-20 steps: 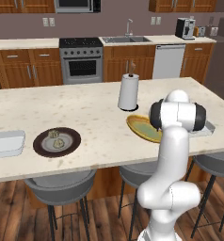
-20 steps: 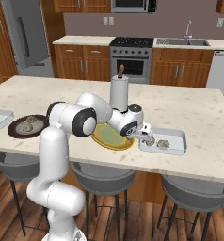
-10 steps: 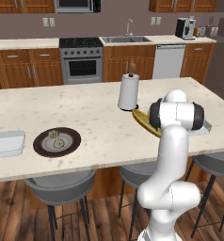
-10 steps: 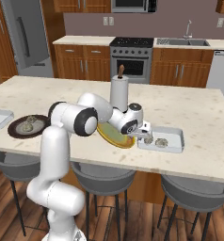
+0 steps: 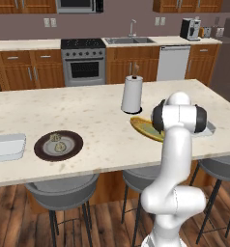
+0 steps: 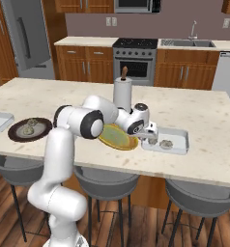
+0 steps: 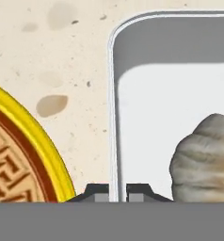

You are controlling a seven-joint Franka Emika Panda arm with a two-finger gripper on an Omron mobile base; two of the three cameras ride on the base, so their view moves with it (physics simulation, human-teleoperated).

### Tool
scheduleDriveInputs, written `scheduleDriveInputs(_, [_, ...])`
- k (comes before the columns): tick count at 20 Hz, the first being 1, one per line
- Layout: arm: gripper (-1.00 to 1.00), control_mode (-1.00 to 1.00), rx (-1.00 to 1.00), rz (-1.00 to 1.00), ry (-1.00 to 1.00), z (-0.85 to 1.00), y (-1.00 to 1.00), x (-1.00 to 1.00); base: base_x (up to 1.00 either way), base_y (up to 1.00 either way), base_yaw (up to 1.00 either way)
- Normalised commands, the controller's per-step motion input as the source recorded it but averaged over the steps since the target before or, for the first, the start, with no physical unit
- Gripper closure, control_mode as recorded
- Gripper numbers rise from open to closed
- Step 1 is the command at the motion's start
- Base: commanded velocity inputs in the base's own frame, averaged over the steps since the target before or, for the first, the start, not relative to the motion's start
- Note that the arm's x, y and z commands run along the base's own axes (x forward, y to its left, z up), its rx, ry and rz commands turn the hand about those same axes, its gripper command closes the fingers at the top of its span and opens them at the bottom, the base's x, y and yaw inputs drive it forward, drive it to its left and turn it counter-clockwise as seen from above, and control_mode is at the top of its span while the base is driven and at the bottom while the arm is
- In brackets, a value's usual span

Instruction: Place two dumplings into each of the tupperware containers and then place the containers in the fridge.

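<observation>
Evidently the step in hand is picking up the first filled container: the end effector (image 7: 116, 192) is clenched on the near wall of the white plastic container (image 7: 113, 94), one dark finger tip on either side of the rim. In the right base view the end effector (image 6: 148, 137) sits at the container's (image 6: 182, 144) end nearest the arm, and two dumplings (image 6: 166, 144) lie inside just beyond it; through the hand camera one dumpling (image 7: 203, 160) is close beside the finger tips, within the wall. The yellow plate (image 6: 118, 137) lies immediately to the other side of the end effector, outside the container. Well away from the end effector, at the far end of the table (image 6: 204, 111), a dark plate (image 6: 30, 130) carries the other two dumplings (image 5: 58, 144), with the second container (image 5: 6, 147) just beside it and apparently unfilled. The fridge (image 6: 25, 38) stands far beyond that end, its door apparently closed. Next, I judge, the container wants lifting straight up and keeping level, since a hold on one edge could let it tip or slip and spill the dumplings, and the plate should be cleared on the way.
</observation>
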Motion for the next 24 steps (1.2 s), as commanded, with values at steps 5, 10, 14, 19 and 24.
scheduleDriveInputs(5, [1.0,-1.0,-0.05,0.02,0.0,0.72,0.01,-0.2,0.0,0.0,0.0])
scheduleDriveInputs(10, [1.0,-1.0,-0.17,0.13,-0.01,0.78,0.41,-0.46,0.0,0.0,0.0])
scheduleDriveInputs(14, [1.0,-1.0,-0.23,0.21,-0.08,0.59,0.56,-0.57,0.0,0.0,0.0])
scheduleDriveInputs(19, [1.0,-1.0,-0.13,0.41,-0.01,0.7,0.45,-0.66,0.0,0.0,0.0])
scheduleDriveInputs(24, [1.0,-1.0,-0.07,0.75,0.06,0.23,0.47,-0.75,0.0,0.0,0.0])
